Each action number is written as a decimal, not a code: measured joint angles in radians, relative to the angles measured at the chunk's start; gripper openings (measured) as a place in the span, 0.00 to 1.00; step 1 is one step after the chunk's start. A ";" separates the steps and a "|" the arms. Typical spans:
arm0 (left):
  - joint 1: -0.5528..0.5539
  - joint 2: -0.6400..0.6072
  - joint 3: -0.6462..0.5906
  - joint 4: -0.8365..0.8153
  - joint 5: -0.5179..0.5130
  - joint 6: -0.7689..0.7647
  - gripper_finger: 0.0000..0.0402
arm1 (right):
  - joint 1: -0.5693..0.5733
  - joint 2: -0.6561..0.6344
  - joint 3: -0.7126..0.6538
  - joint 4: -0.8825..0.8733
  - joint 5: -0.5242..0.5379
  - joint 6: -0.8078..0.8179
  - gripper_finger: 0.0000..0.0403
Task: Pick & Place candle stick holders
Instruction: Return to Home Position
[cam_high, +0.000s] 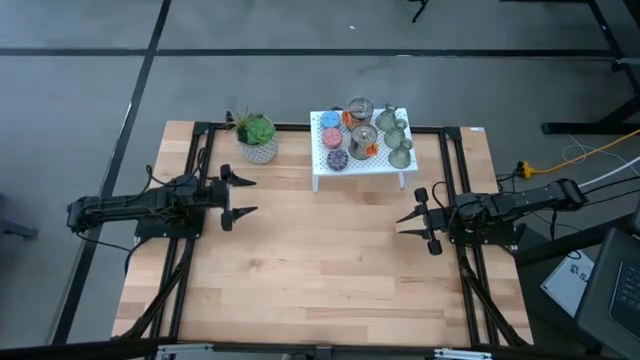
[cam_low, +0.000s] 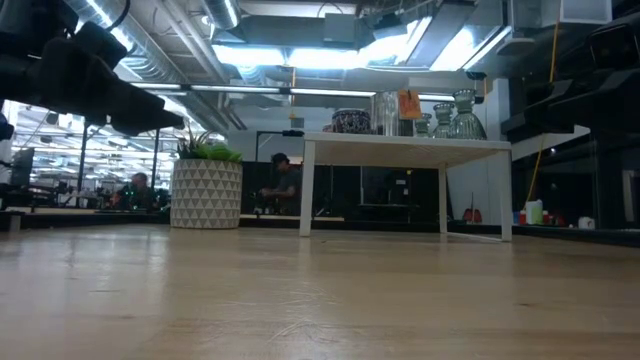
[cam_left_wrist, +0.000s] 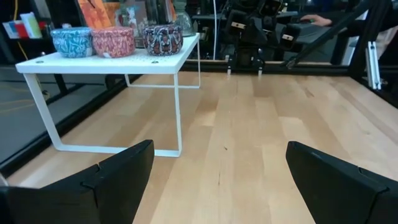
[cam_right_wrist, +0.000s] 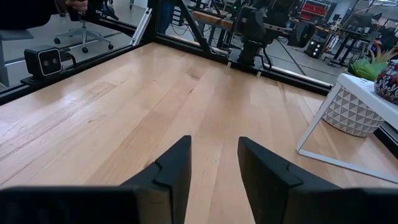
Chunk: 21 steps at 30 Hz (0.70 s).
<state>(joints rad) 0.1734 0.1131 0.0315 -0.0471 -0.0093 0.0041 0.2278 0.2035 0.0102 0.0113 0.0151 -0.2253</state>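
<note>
Left gripper: dark fingers spread wide, holding nothing, over the pale wood-plank table. Right gripper: fingers slightly apart, also holding nothing. Three dull olive-grey flared candle stick holders stand upright with narrow tops up, in a row at the right end of the white perforated metal shelf. They are well apart from both grippers, nearer the right one.

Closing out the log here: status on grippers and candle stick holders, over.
Left gripper open, empty, over table, left side. Right gripper open, empty, right side. Three candle stick holders grouped on white shelf, right end. Nothing between the grippers.
</note>
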 joint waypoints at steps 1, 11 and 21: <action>0.000 0.000 0.000 0.000 0.000 -0.009 0.90 | 0.000 0.000 0.000 0.000 0.000 0.000 0.34; 0.000 0.000 0.000 -0.001 0.000 -0.016 0.90 | 0.000 0.000 0.000 0.000 0.000 0.000 0.34; 0.000 0.000 0.000 -0.001 0.000 -0.016 0.90 | 0.000 0.000 0.000 0.000 0.000 0.000 0.34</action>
<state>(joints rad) 0.1734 0.1135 0.0315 -0.0483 -0.0097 -0.0124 0.2277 0.2035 0.0105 0.0113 0.0151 -0.2253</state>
